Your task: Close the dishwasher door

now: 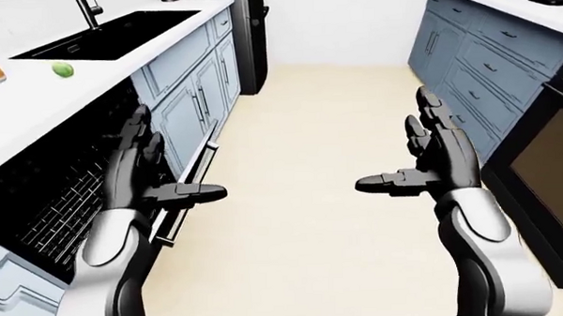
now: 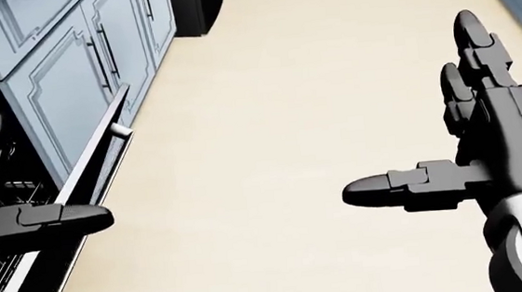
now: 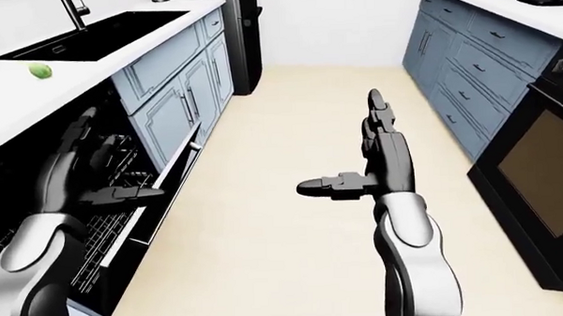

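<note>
**Dishwasher door not shut yet**

The dark, silver-edged dishwasher door [image 3: 165, 187] hangs partly open under the white bench [image 1: 35, 103], lower left. The left robot hand [image 1: 146, 178] hovers beside it, fingers spread wide; the right robot hand [image 1: 432, 163] is spread too, holding nothing. The whole push is left.

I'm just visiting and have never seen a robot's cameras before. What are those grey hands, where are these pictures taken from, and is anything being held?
All three pictures come from cameras on a humanoid robot's head, looking down over its own arms in a simulated kitchen. The left hand and right hand are its own, fingers spread, holding nothing. At the left, the dishwasher door hangs partly open, with the wire rack showing inside. On the counter above sit a black sink and a small green fruit.
</note>
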{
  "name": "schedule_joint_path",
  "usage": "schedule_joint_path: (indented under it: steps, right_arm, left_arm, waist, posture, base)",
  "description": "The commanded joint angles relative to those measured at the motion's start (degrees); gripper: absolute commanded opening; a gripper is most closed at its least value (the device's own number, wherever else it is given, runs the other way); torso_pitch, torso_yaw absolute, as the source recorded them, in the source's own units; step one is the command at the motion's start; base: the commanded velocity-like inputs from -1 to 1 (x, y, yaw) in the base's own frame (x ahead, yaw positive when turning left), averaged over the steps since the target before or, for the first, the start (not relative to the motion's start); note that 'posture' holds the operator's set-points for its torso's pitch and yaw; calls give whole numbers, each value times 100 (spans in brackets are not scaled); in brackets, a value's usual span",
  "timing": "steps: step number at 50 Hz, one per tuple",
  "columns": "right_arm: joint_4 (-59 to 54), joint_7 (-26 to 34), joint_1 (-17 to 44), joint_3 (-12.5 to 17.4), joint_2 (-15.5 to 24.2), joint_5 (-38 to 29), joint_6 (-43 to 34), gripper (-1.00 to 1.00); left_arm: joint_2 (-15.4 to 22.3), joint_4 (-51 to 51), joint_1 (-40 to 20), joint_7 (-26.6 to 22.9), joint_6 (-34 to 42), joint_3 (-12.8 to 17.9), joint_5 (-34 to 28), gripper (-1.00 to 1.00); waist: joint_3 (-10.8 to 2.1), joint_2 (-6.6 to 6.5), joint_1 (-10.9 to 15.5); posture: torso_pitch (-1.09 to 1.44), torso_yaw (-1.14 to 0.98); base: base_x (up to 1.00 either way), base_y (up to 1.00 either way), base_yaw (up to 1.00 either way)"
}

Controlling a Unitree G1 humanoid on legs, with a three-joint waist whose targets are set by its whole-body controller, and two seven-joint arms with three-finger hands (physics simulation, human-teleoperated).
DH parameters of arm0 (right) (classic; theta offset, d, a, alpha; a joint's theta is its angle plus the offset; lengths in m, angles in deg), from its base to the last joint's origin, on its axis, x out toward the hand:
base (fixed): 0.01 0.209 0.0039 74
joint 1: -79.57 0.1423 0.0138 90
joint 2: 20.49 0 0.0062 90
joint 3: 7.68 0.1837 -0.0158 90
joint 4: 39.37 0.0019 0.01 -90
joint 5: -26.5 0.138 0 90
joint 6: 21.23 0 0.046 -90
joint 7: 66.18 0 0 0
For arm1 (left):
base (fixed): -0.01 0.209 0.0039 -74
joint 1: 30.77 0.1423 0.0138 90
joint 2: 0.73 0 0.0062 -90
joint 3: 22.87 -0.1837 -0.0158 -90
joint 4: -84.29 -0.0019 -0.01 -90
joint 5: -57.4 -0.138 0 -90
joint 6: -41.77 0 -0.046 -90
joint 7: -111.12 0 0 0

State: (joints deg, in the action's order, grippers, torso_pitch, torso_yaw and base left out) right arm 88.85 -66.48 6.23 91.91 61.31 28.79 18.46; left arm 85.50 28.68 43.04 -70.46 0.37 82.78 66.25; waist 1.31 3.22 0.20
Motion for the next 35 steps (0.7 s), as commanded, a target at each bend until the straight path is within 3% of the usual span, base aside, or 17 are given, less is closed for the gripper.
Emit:
schedule_joint_path:
  steps: [1,2,3,4,7,11,13,14,15,16,23,25,26,28,29,31,35]
  right_arm:
    - [106,-19,86,40,40,-23,155,100]
    - [96,-18,82,36,40,-26,167,100]
    - [136,-25,91,30,39,-26,120,100]
    - [136,-27,93,30,39,-28,115,100]
    - [159,-28,103,28,37,-26,80,100]
    - [156,-19,97,37,40,-24,93,100]
    - [161,-23,102,30,41,-29,77,100]
    - [140,-20,95,30,40,-32,104,100]
    - [156,-21,102,32,42,-30,84,100]
    - [160,-20,103,34,43,-30,80,100]
    - [190,-18,109,45,49,-25,47,100]
    - [164,-17,107,39,48,-29,76,100]
    - [130,-11,95,44,47,-29,120,100]
    - [153,-15,97,36,45,-32,97,100]
    - [121,-10,87,37,44,-33,135,100]
    - [123,-8,93,46,47,-30,132,100]
    - [161,-11,101,44,48,-29,88,100]
  left_arm:
    - [25,157,-113,-12,-148,4,24,100]
    - [25,152,-110,-13,-157,3,22,100]
    - [24,158,-104,-14,-156,3,24,100]
    - [23,164,-105,-13,-151,4,26,100]
    - [20,138,-100,-15,-179,-4,20,100]
    - [21,170,-108,-8,-141,-5,25,100]
    - [21,148,-102,-12,-167,-5,20,100]
    - [22,141,-100,-13,-174,-2,18,100]
    - [21,136,-98,-14,-182,-6,17,100]
    - [20,133,-93,-16,-190,-8,15,100]
    - [19,142,-95,-15,-181,-9,8,100]
    - [17,140,-98,-16,-185,-12,7,100]
    - [16,147,-96,-13,-178,-15,6,100]
    - [15,172,-99,-10,-153,-15,8,100]
    - [14,156,-96,-14,-172,-14,5,100]
    - [16,148,-97,-16,-177,-12,3,100]
    - [14,164,-104,-12,-161,-14,4,100]
  waist:
    - [-136,161,-19]
    - [-68,-124,-75]
    - [-68,-34,-28]
    - [-80,-36,-39]
    - [-81,-164,-20]
    - [5,-458,-33]
    - [-74,-795,-51]
    - [-131,-838,-79]
    - [-51,-722,-8]
    - [-17,-742,-44]
    - [-32,-340,-29]
    - [-45,-131,-23]
    - [-92,43,-24]
    - [-55,-78,-64]
    - [-48,-37,-23]
    - [-85,-96,-30]
    - [-11,-325,-18]
  posture:
    - [0,0]
    - [0,0]
    - [0,0]
    - [0,0]
    - [0,0]
    - [0,0]
    - [0,0]
    - [0,0]
    - [0,0]
    - [0,0]
    - [0,0]
    - [0,0]
    - [0,0]
    - [0,0]
    - [0,0]
    - [0,0]
    - [0,0]
  base:
    - [0,9,0]
    - [0,9,0]
    - [0,9,0]
    - [0,9,0]
    - [0,9,0]
    - [0,9,0]
    - [0,9,0]
    - [0,9,0]
    - [0,9,0]
    - [0,9,0]
    - [0,9,0]
    - [0,9,0]
    - [0,9,0]
    - [0,9,0]
    - [0,9,0]
    - [0,9,0]
    - [0,8,0]
